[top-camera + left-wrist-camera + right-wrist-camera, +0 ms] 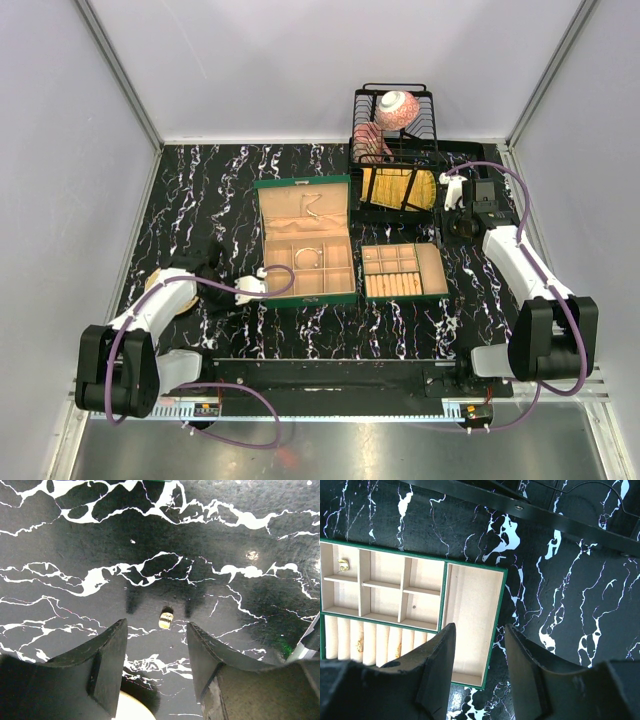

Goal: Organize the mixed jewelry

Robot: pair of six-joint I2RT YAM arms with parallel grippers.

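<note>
Left tool [156,626] stands open, a small gold piece [166,618] centred just ahead, apparently for pinching; right tool [479,627] open, empty.

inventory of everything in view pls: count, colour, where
Black white-veined marble table: 1, black, under everything.
Large green beige-lined hinged box: 1, green, open, centre.
Small green beige-lined compartment tray: 1, green, right of box.
Black wire rack: 1, black, back right.
Pink patterned bowl: 1, pink, top of rack.
Yellow slatted piece: 1, yellow, rack's lower front.
Round gold-coloured plate: 1, gold, under left arm.
Loose pale-gold jewellery piece: 1, pale gold, bare table by plate.
Gold pieces in tray: 3 clear, gold, 1 in small compartment, 2 in ring rolls.
Left gripper: 1, black, open above loose piece.
Right gripper: 1, black, open, aimed at tray edge.
</note>
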